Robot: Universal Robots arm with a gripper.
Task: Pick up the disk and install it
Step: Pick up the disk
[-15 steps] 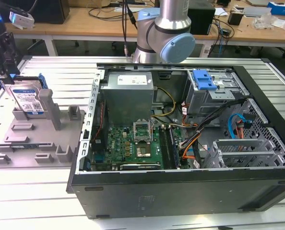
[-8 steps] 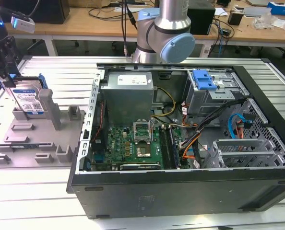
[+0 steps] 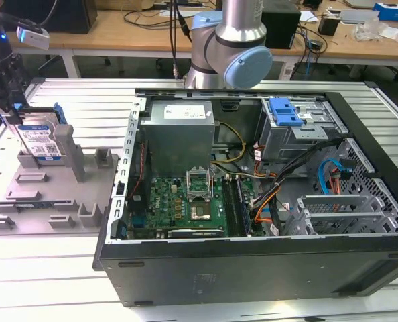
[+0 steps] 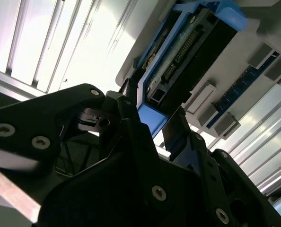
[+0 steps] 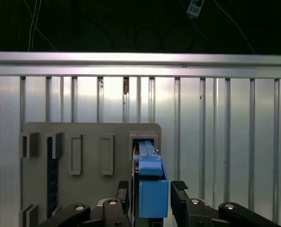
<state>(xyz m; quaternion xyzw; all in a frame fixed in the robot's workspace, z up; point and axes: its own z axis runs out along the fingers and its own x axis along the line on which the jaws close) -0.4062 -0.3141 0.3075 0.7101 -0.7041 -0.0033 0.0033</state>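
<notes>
Ribbed alu table (image 3: 51,282) carries everything, w/ workbenches (image 3: 139,30) behind. Gripper (image 5: 151,188) hangs at the exterior view's far left, pointing straight down. Its fingers (image 5: 179,191) are parted to just over the disk's thickness, one each side of the disk (image 5: 150,163). Slim dark gaps show on both sides in the first wrist view, so I judge it not clamped yet and nothing lifted.

Disk sits directly under the gripper, between the fingers. It stands on edge in a slot of the grey tray (image 3: 45,201), thin blue-framed edge up, flat faces toward the fingers, top edge in line w/ the gap. No sideways offset visible; the way in is vertical. Which side of the disk is longer I can't tell.

Tray lies just left of the open PC case (image 3: 252,268) in the exterior view. Drive cage (image 3: 299,134) is at the case's far right, well apart from the disk.
</notes>
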